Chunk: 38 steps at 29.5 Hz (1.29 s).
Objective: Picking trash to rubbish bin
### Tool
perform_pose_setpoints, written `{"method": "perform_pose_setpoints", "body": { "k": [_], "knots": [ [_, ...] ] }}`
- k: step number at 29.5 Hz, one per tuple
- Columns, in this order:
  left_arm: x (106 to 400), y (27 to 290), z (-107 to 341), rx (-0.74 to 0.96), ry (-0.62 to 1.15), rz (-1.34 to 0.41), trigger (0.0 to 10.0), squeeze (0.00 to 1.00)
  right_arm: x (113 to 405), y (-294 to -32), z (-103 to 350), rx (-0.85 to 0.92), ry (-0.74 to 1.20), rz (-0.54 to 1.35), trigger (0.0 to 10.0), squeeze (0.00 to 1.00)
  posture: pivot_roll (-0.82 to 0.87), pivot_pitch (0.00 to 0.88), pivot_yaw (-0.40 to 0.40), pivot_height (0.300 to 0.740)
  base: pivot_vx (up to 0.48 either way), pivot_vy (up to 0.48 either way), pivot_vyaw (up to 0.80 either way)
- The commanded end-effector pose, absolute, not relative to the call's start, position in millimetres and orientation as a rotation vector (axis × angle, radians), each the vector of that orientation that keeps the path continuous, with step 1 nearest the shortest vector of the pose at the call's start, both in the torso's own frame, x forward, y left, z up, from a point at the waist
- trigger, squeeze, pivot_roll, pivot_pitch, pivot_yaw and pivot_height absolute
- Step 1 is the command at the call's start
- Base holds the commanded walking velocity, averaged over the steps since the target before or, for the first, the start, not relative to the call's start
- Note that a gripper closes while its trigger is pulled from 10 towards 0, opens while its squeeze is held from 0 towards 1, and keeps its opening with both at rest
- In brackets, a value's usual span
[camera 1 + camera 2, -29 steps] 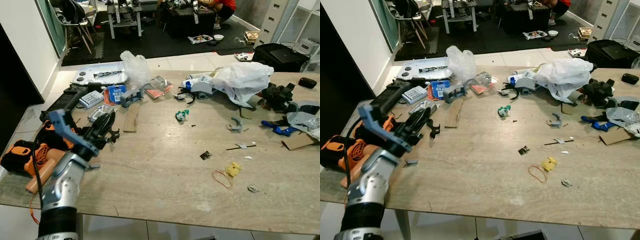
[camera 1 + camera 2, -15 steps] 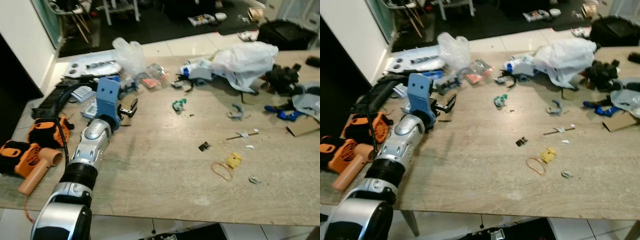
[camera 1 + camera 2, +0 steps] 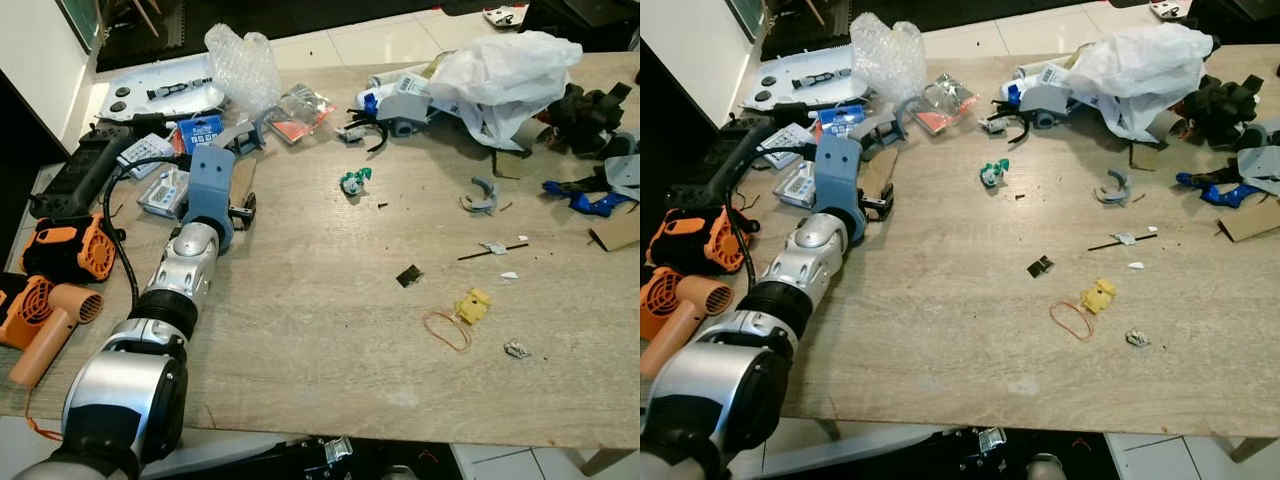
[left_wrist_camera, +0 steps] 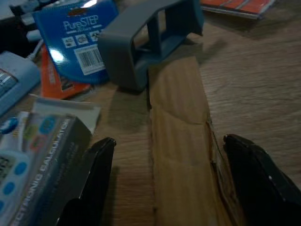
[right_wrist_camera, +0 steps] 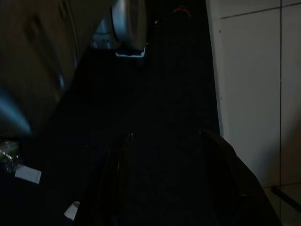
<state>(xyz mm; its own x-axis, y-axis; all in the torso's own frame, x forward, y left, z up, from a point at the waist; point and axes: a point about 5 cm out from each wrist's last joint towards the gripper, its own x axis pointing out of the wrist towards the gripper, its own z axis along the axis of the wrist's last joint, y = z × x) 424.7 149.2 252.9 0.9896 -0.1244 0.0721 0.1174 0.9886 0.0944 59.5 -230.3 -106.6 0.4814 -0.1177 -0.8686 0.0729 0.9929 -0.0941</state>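
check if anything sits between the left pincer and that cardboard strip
Nothing visible does. The left pincer is open, its fingers on either side of the cardboard strip. A grey bracket lies at the strip's far end, and a box sits beside one finger.

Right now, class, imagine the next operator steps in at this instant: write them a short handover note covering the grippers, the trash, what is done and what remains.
Left gripper: open, low over the table, fingers either side of the brown cardboard strip, not yet closed.
Right gripper: hanging idle in the dark, fingers apart.
Done: nothing picked up.
Left: grasp the strip, then the other scraps, such as the rubber band and yellow piece, all lying loose.
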Motion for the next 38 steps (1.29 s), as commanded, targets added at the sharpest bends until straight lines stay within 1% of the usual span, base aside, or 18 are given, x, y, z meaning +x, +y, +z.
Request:
{"method": "perform_pose_setpoints", "body": {
  "k": [1,5,6,7,8,14,23,28,31,32,33,34,35,36,37,38],
  "knots": [
    [422.7,146.1,225.5,0.083,0.039,-0.148,10.0,0.0,42.7,-228.2,-109.2,-0.036,1.1,-0.117,10.0,0.0,-0.37,0.493,0.148,0.74,0.0,0.0,0.0],
    [421.9,143.9,218.4,0.067,0.098,-0.182,10.0,0.0,45.2,-228.5,-108.7,-0.041,1.092,-0.115,10.0,0.0,-0.38,0.49,0.149,0.74,0.0,0.0,0.0],
    [421.0,143.1,213.2,0.07,0.135,-0.201,9.5,0.0,46.7,-228.6,-108.4,-0.042,1.088,-0.115,10.0,0.0,-0.38,0.489,0.149,0.74,0.0,0.0,0.0],
    [420.4,142.7,209.8,0.073,0.158,-0.211,9.5,0.0,47.5,-228.7,-108.2,-0.043,1.085,-0.115,10.0,0.0,-0.38,0.489,0.149,0.74,0.0,0.0,0.0],
    [419.4,142.8,204.6,0.078,0.191,-0.22,0.0,0.0,48.4,-229.0,-108.1,-0.043,1.083,-0.116,10.0,0.0,-0.37,0.486,0.151,0.74,0.0,0.0,0.0],
    [417.0,147.9,194.3,0.107,0.255,-0.219,0.0,0.0,51.4,-230.2,-107.7,-0.042,1.079,-0.126,10.0,0.0,-0.38,0.469,0.156,0.74,0.0,0.0,0.0],
    [417.0,151.3,195.0,0.118,0.26,-0.219,0.0,0.0,57.5,-231.0,-107.2,-0.042,1.072,-0.133,10.0,0.0,-0.37,0.45,0.159,0.74,0.0,0.0,0.0],
    [415.4,150.5,189.8,0.115,0.271,-0.242,0.0,0.0,66.6,-231.5,-106.3,-0.042,1.063,-0.138,10.0,0.0,-0.37,0.422,0.158,0.74,0.0,0.0,0.0],
    [414.2,141.6,190.7,0.023,0.24,-0.336,0.0,0.0,76.6,-231.7,-105.4,-0.042,1.057,-0.14,10.0,0.0,-0.36,0.391,0.158,0.74,0.0,0.0,0.0],
    [414.2,141.6,190.7,0.023,0.24,-0.336,0.0,0.0,76.6,-231.7,-105.4,-0.042,1.057,-0.14,10.0,0.0,-0.36,0.391,0.158,0.74,0.0,0.0,0.0],
    [413.9,135.3,195.5,-0.049,0.209,-0.411,0.0,0.0,79.0,-231.7,-105.1,-0.043,1.055,-0.14,10.0,0.0,-0.36,0.38,0.158,0.74,0.0,0.0,0.0],
    [412.5,124.7,207.3,-0.152,0.128,-0.56,0.0,0.0,83.2,-231.7,-104.7,-0.043,1.053,-0.141,10.0,0.0,-0.36,0.363,0.157,0.74,0.0,0.0,0.0],
    [412.5,124.7,207.3,-0.152,0.128,-0.56,0.0,0.0,83.2,-231.7,-104.7,-0.043,1.053,-0.141,10.0,0.0,-0.36,0.363,0.157,0.74,0.0,0.0,0.0],
    [410.1,118.9,218.3,-0.229,0.053,-0.682,0.0,0.0,87.6,-231.7,-104.2,-0.043,1.052,-0.141,10.0,0.0,-0.35,0.344,0.154,0.74,0.0,0.0,0.0],
    [408.2,117.1,224.3,-0.286,0.013,-0.749,0.0,0.0,90.6,-231.6,-103.9,-0.044,1.053,-0.141,10.0,0.0,-0.34,0.329,0.153,0.74,0.0,0.0,0.0],
    [408.2,117.1,224.3,-0.286,0.013,-0.749,0.0,0.0,90.6,-231.6,-103.9,-0.044,1.053,-0.141,10.0,0.0,-0.34,0.329,0.153,0.74,0.0,0.0,0.0]
  ]
}}
